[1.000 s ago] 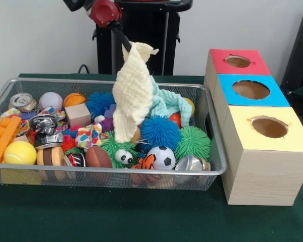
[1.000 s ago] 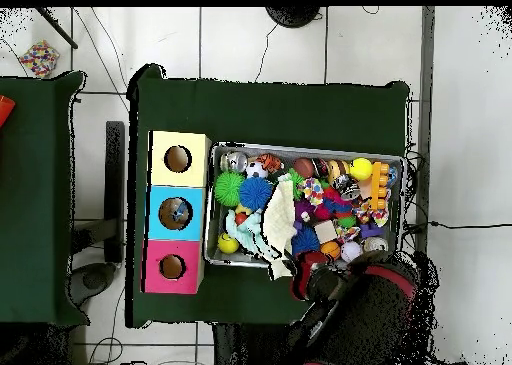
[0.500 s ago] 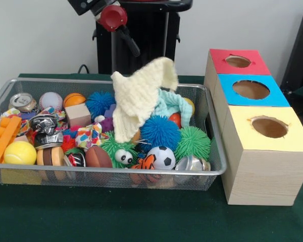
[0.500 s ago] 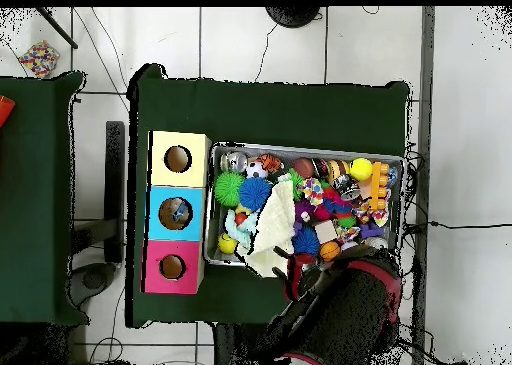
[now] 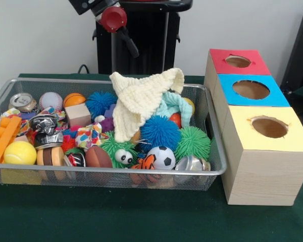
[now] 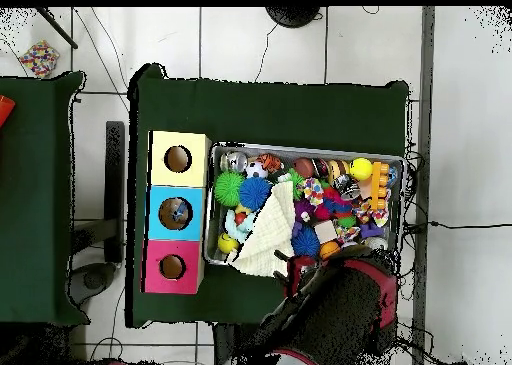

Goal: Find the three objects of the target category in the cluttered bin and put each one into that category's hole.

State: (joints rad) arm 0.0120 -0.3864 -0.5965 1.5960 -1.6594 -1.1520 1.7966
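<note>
One cream cloth (image 5: 141, 98) now dropped, flatter

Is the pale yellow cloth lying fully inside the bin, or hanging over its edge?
Partly out. The cloth drapes over the bin's far rim; overhead, one corner lies on the green table outside the wire wall.

The cloth (image 5: 141, 98) is pale yellow; the boxes (image 5: 257, 116) have red, blue and yellow tops; the table cover (image 5: 116, 214) is dark green.
</note>
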